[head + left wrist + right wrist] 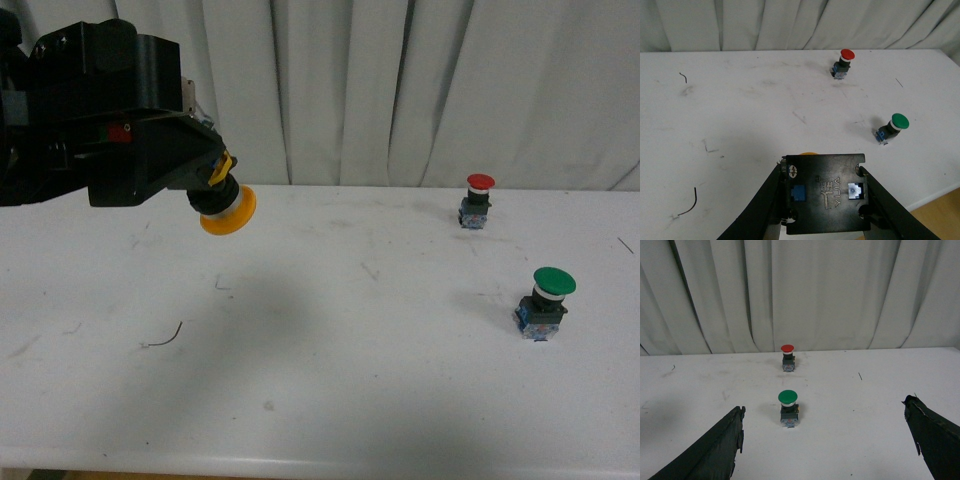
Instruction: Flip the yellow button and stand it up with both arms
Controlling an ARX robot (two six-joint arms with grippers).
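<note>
yellow button [228,212], red button [477,201], green button [546,302]

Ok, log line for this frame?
left gripper: shut on yellow button, off table, cap down | right gripper: open, empty | red button, green button: upright

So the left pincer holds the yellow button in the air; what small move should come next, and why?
Probably bring the right pincer across toward the yellow button. The left pincer grips it above the table, upside down and tilted, so it cannot be stood from this grip; the right pincer is open and empty.
</note>
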